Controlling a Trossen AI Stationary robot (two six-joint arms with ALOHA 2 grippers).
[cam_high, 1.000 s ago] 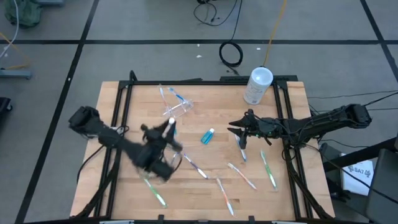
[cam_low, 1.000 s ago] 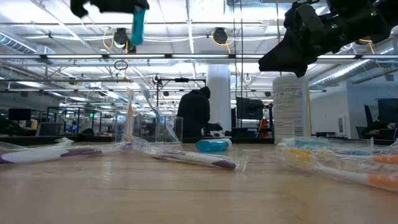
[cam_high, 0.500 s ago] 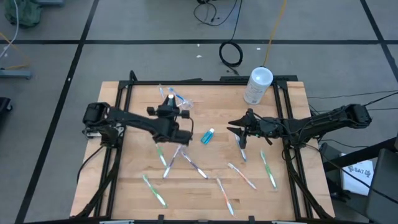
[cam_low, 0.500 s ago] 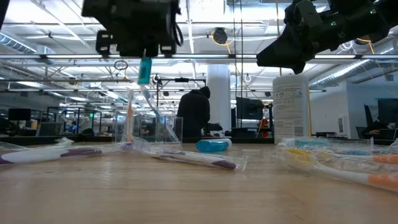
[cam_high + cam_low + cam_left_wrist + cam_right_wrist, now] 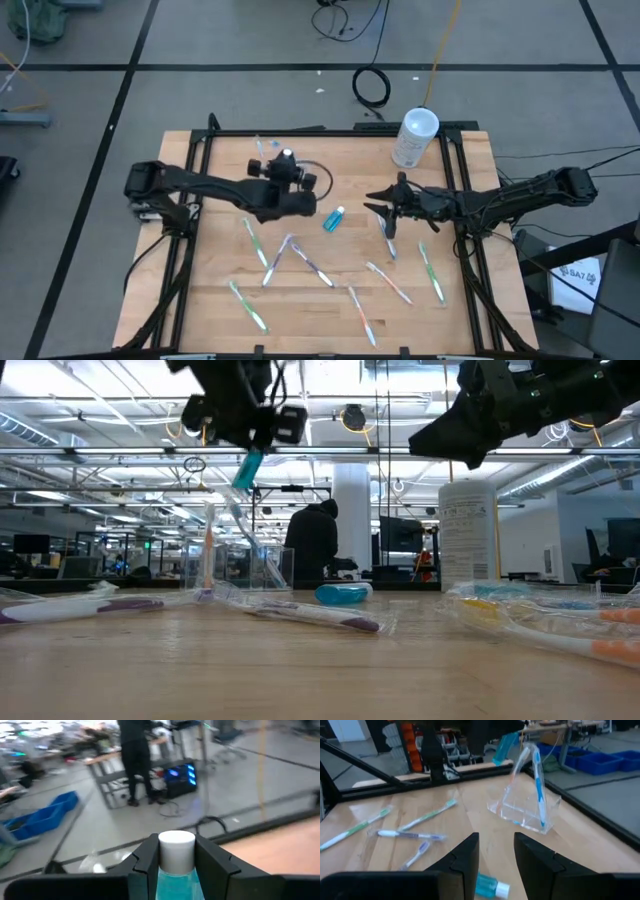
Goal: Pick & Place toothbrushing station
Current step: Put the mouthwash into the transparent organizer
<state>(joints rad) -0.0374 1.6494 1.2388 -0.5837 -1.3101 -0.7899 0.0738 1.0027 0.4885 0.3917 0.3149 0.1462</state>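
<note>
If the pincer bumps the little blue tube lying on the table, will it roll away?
Probably a bit. The little blue tube lies on its side on the smooth wooden table, apart from the toothbrushes, so its rounded body might roll. It looks small, so likely light and easily shoved. Its white cap end may make it curve rather than roll straight.

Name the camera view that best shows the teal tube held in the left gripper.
The left wrist view: the teal tube fills the foreground, white cap up, clamped between the left gripper's fingers. The low view shows it small, hanging tilted from the left gripper; the right wrist view shows it distant; the high view shows its white cap at the gripper.
</note>
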